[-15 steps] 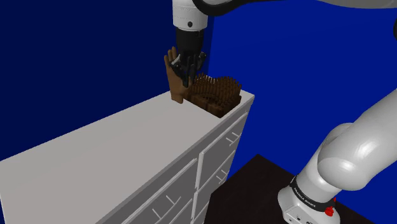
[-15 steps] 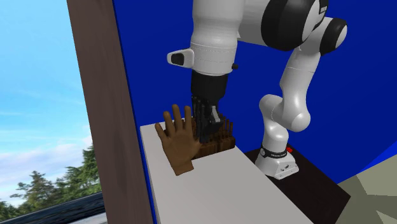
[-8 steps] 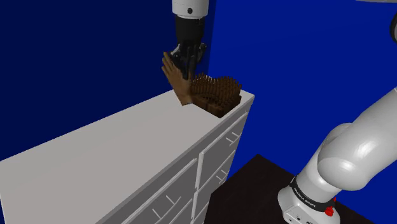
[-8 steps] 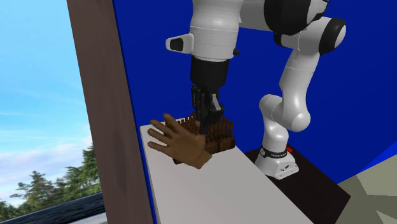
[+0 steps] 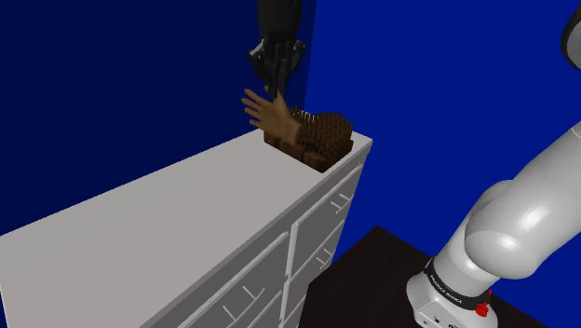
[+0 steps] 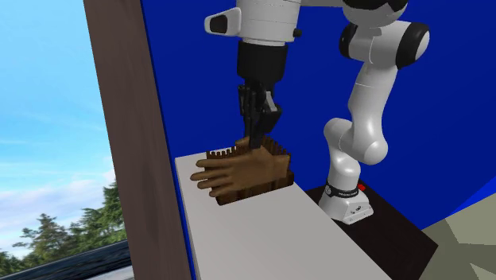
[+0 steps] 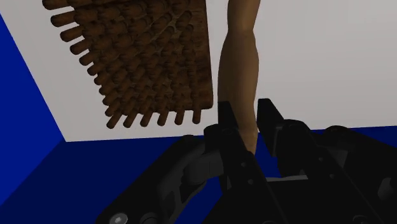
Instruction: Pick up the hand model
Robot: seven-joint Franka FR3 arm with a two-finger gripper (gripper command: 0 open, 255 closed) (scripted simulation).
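Observation:
The hand model (image 5: 268,111) is brown, and my black gripper (image 5: 276,90) is shut on it from above. It hangs tipped over, roughly level, with its fingers pointing to the shoulder view's left. In the second exterior view the hand model (image 6: 241,170) lies across the front of a brown pegged block, under the gripper (image 6: 256,143). Through the wrist camera the two fingertips clasp a narrow part of the hand model (image 7: 238,63), with the gripper (image 7: 247,118) above the dresser top. Whether the model touches the block I cannot tell.
A brown block covered in pegs (image 5: 322,136) stands at the far corner of the white dresser top (image 5: 168,214), right by its edge. Drawer fronts (image 5: 317,233) drop below that edge. Blue walls stand behind. A brown post (image 6: 127,135) rises beside the dresser.
The gripper has risen with the hand model. The model has swung from upright on the dresser top to roughly level, fingers out sideways, beside the pegged block.

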